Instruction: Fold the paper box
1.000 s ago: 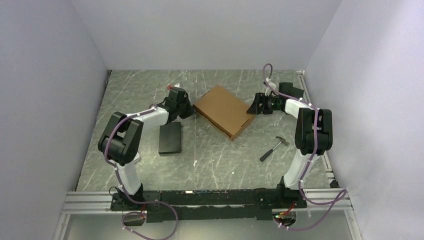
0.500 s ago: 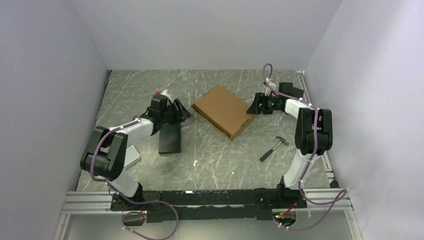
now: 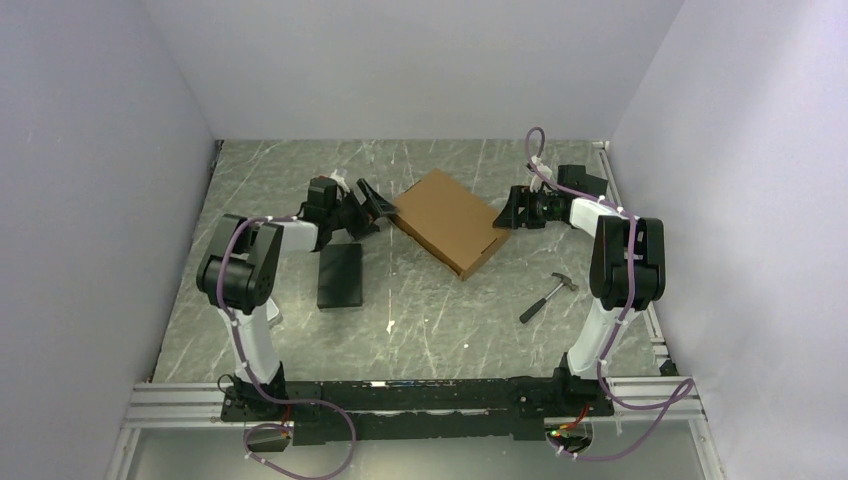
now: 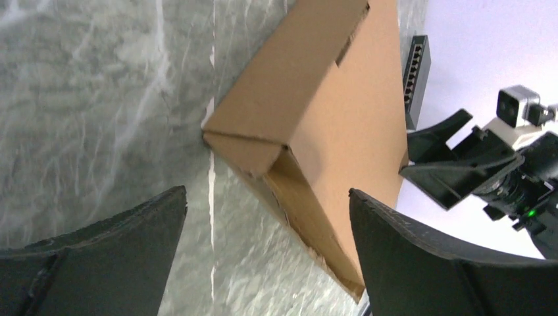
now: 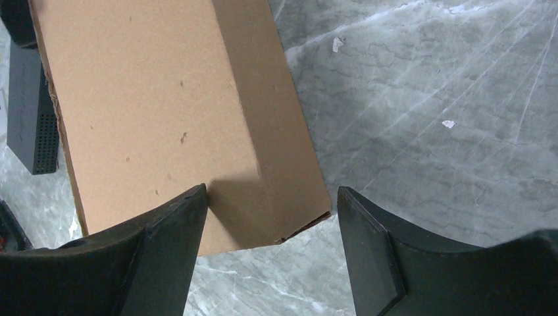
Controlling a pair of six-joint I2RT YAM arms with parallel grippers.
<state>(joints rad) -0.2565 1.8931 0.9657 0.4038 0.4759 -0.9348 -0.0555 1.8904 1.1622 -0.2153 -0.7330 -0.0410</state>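
Hammer (image 3: 548, 297), black block (image 3: 340, 276) lie near paper box (image 3: 447, 221); left gripper (image 3: 375, 203), right gripper (image 3: 507, 212) gape, seemingly empty

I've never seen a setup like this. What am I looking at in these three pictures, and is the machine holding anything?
You are looking at two robot arms bolted to the near edge of a table. The wide picture comes from a fixed camera above and behind them. The other two come from small cameras on each arm's wrist, so the dark shapes at the bottom of those are that arm's own fingers.

On the table lie a brown paper box, partly folded with one side still open, a black block and a small hammer.

The left gripper and the right gripper sit at opposite corners of the box, both with jaws open. Neither appears to be gripping anything.
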